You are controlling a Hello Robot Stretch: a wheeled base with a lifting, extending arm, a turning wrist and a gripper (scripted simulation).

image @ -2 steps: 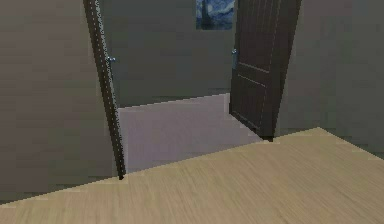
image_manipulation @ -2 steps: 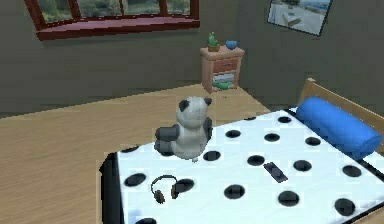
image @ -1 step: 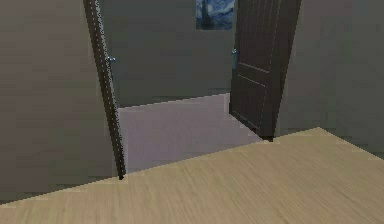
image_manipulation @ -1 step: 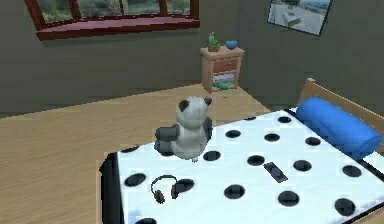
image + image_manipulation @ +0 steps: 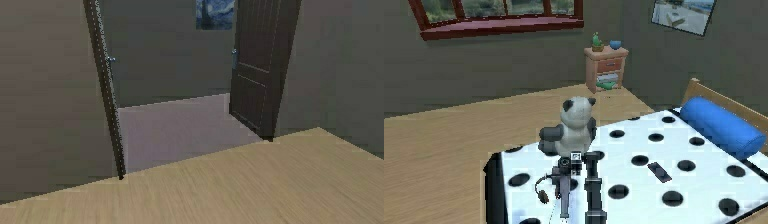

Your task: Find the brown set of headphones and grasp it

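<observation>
My arm rises from the arm side view's bottom edge over a bed (image 5: 684, 150) with a white cover and black dots. The gripper (image 5: 563, 192) shows as a dark body left of the two white squares. Just left of it a small thin dark curved thing (image 5: 542, 187) lies on the cover; its shape and colour are too faint to name. I cannot tell whether the gripper holds anything. A black-and-white panda plush (image 5: 571, 124) sits on the bed right behind the gripper.
A flat dark thing (image 5: 656, 172) lies on the cover and a blue pillow (image 5: 719, 122) at the headboard. A wooden nightstand (image 5: 606, 68) with a plant stands by the wall to the right of a window (image 5: 499, 12). The forward view has a doorway (image 5: 170, 110) with a dark door (image 5: 260, 65) swung inward.
</observation>
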